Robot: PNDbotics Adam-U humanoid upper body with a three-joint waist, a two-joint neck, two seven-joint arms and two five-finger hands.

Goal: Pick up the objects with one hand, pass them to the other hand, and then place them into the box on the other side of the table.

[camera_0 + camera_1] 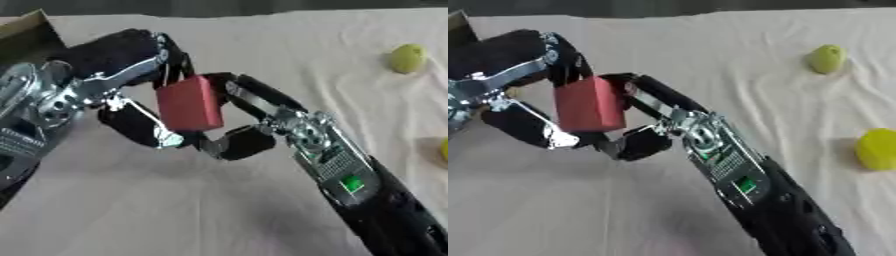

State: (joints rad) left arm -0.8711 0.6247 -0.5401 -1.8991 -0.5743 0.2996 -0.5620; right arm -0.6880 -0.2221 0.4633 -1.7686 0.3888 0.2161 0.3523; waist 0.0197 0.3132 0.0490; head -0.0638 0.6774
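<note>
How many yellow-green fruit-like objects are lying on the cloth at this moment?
2. One green fruit lies at the far right of the cloth; a yellow fruit lies nearer, at the right edge. Others may be hidden behind the arms.

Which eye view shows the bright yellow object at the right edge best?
The right eye view: the yellow object shows nearly whole on the cloth. The left eye view catches only a sliver of it at the frame's right edge.

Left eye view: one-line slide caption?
Mid-handover: left hand and right hand both grip a red block above the cloth-covered table.
</note>
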